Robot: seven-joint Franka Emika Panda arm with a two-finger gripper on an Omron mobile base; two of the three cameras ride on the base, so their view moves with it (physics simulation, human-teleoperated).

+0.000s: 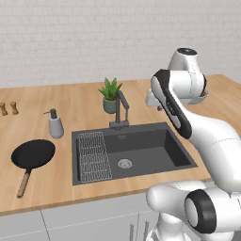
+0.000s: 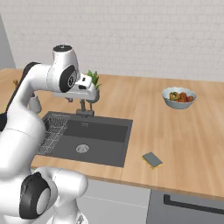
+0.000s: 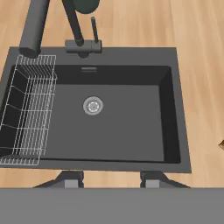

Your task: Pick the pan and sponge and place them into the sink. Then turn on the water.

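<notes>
A: We start with the wooden worktop (image 1: 70, 101), then the sink (image 1: 181, 155), dark grey and set into it. Our wire rack (image 1: 94, 156) sits along its left side, and the round drain (image 3: 92, 106) is bare.

B: Next the pan (image 1: 33, 154). We see it flat on the worktop left of the sink, well apart from the basin, wooden handle pointing toward us.

A: The faucet (image 1: 121, 109) stands at the sink's back edge, no stream running. A soap dispenser (image 1: 55, 124) is to its left, a potted plant (image 1: 110, 94) just behind.

B: Our hand (image 3: 112, 178) hangs over the sink, looking down; the fingertips stand apart with nothing between them.

A: A bowl of fruit (image 2: 178, 97) sits far right.

B: Last, the sponge (image 2: 152, 159), flat on the worktop right of the sink, near the front edge.
</notes>
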